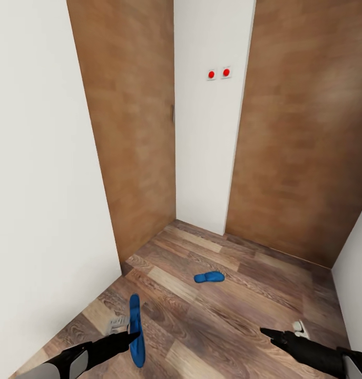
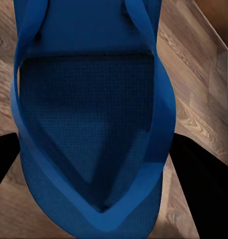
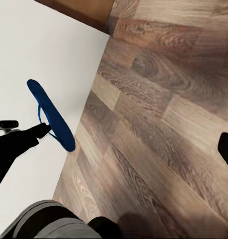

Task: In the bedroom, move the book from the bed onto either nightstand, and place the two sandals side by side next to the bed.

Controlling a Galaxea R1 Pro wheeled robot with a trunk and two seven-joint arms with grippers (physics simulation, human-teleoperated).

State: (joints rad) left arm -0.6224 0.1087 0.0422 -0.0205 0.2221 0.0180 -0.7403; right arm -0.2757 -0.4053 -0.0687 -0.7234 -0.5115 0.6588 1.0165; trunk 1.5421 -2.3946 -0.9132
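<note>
From the head camera, the left tool (image 1: 132,332) was clenched on one blue sandal (image 1: 136,329), held on edge above the wood floor (image 1: 244,316); the other sandal (image 1: 209,277) lay flat farther ahead. The right tool (image 1: 266,332) hung apart; whether it was released I could not tell.

The left wrist camera showed the held sandal's straps (image 2: 154,74) and textured footbed: probably light and bendy, best pinched at the sole's edge.

The right wrist camera showed that sandal (image 3: 52,115) thin, edge-on.
</note>
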